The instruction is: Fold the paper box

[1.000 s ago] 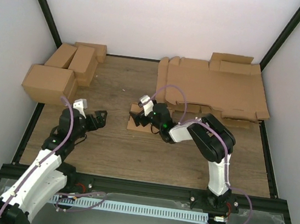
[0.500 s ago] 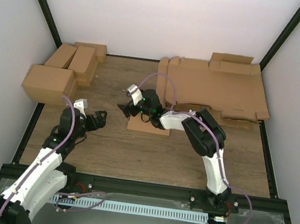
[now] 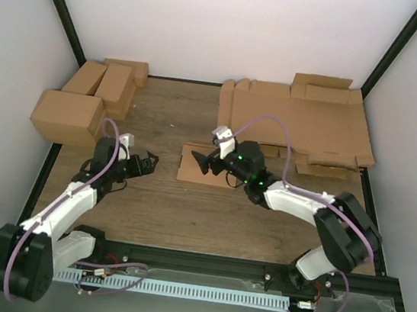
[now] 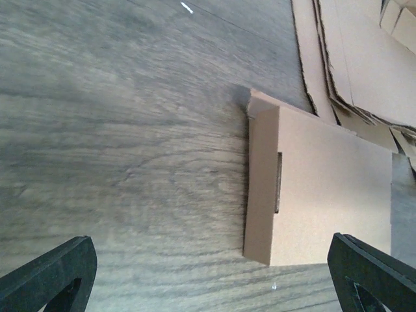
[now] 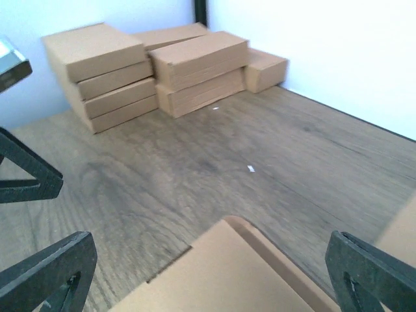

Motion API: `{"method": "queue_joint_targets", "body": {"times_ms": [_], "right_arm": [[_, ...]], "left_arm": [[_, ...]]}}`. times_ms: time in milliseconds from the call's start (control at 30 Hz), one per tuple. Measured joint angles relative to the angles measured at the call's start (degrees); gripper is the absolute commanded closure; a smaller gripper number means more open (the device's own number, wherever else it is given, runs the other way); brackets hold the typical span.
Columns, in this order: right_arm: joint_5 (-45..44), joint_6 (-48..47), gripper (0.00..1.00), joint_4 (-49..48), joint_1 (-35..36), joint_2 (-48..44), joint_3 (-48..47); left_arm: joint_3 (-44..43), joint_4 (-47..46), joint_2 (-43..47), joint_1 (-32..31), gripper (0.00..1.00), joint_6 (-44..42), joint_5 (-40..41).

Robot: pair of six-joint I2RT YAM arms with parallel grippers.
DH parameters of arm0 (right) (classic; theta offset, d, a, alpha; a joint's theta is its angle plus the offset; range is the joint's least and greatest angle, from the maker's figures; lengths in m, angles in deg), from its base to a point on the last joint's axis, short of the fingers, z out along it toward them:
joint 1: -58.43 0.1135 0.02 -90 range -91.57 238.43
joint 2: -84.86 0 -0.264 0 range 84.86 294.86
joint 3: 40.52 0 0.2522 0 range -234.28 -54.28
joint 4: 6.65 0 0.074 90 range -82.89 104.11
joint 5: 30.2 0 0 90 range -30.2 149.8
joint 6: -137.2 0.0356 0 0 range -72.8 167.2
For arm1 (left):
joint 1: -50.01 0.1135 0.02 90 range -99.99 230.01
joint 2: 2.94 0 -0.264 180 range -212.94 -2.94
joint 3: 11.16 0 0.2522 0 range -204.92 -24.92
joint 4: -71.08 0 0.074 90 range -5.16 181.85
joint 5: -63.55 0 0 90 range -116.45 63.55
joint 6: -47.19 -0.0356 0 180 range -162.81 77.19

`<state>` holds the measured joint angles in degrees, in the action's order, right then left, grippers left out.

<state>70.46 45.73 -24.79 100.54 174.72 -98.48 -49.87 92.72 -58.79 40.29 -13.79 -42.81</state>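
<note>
Here the right gripper (image 3: pixel 203 164), jaws spread, hovers over the paper box (image 3: pixel 191 174), which lies flat near the middle of the table (image 3: pixel 185 214). The left gripper (image 3: pixel 147 165), also spread, waits just left of it. Folding looks nearly done. Next, the grippers should go to the two sides of the closed box.

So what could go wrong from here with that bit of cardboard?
The box lies flat, and the left gripper and right gripper are both open, holding nothing, so a finger may just slide it. A push toward the pile of sheets close by could jam it there. The grippers point at each other and might bump.
</note>
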Motion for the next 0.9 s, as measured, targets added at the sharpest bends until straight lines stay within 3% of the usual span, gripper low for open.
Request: {"method": "queue_joint_targets", "body": {"times_ms": [167,400,600,800,900], "right_arm": [[-2.7,5.7,0.00,4.9,-3.6,-8.4,4.5],[-2.4,14.2,0.00,15.3,-10.4,-14.6,5.6],[0.9,20.3,0.00,24.3,-13.4,-13.7,5.2],[11.0,24.6,0.01,29.2,-20.0,-6.6,3.7],[14.3,25.7,0.07,30.1,-21.9,-3.6,3.0]], "left_arm": [[-4.2,-2.9,-9.2,0.1,0.00,-1.0,-3.5],[-9.4,-6.0,-19.8,0.3,0.12,-3.7,-6.8],[-15.5,-9.7,-32.7,0.3,0.17,-4.7,-13.1],[-23.2,-12.7,-45.1,0.0,0.23,-2.8,-19.5],[-26.7,-14.4,-49.6,-0.1,0.25,-1.2,-22.1]]}}
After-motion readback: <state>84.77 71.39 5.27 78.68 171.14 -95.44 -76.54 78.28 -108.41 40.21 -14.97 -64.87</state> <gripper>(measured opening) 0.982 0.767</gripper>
